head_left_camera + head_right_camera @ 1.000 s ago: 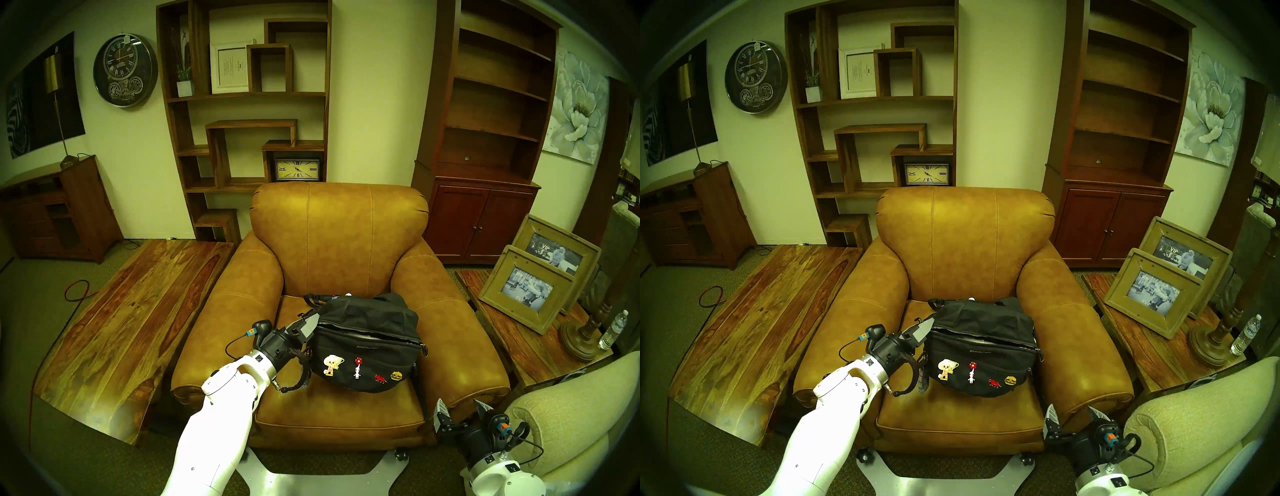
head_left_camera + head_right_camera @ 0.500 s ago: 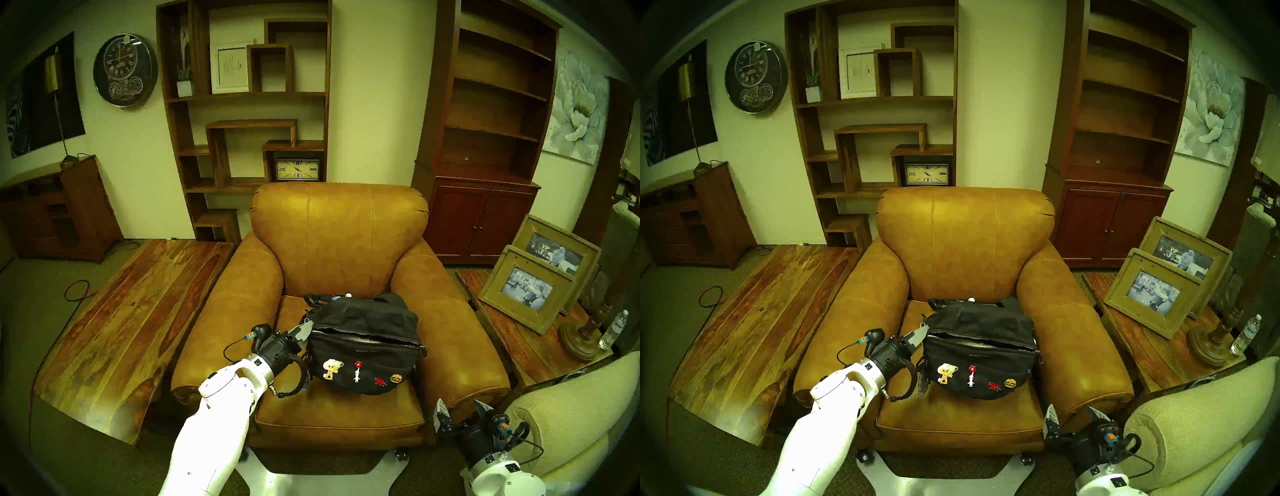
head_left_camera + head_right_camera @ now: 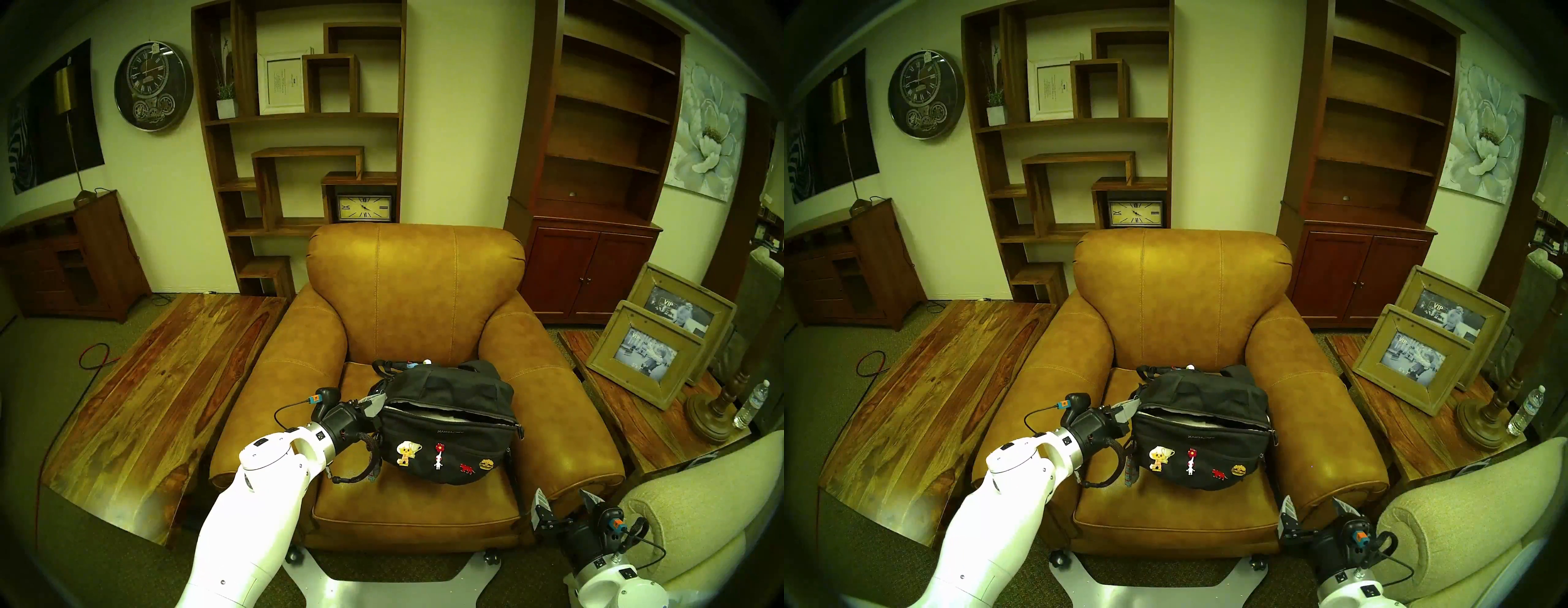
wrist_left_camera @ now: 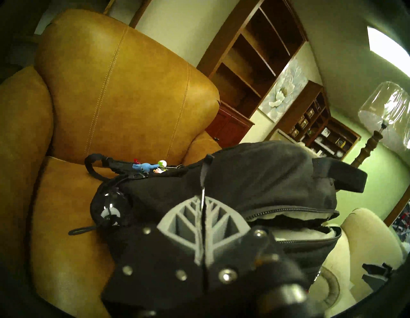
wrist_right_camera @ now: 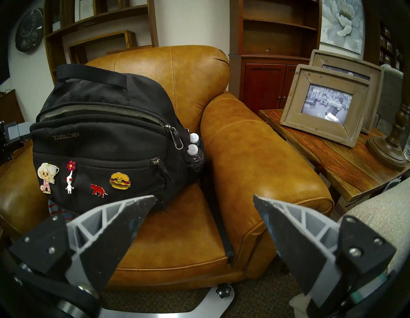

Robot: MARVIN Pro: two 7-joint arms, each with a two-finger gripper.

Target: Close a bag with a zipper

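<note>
We find the soft black fabric bag (image 3: 445, 424) slumped on the seat of the tan leather armchair (image 3: 415, 288), its long axis running armrest to armrest. The left gripper (image 4: 203, 213) is clamped on a thin dark tab (image 4: 205, 173) at the bag end nearer the chair's left armrest, which we take for an anchor. The zipper (image 5: 106, 111) gapes along the top, and its metal slider (image 5: 168, 128) sits by the chair's right armrest. The right gripper (image 5: 204, 199), jaws wide and empty, waits off the seat's front right corner. We judge it the nearer arm, and the slider must travel leftward along the curving toothed track.
</note>
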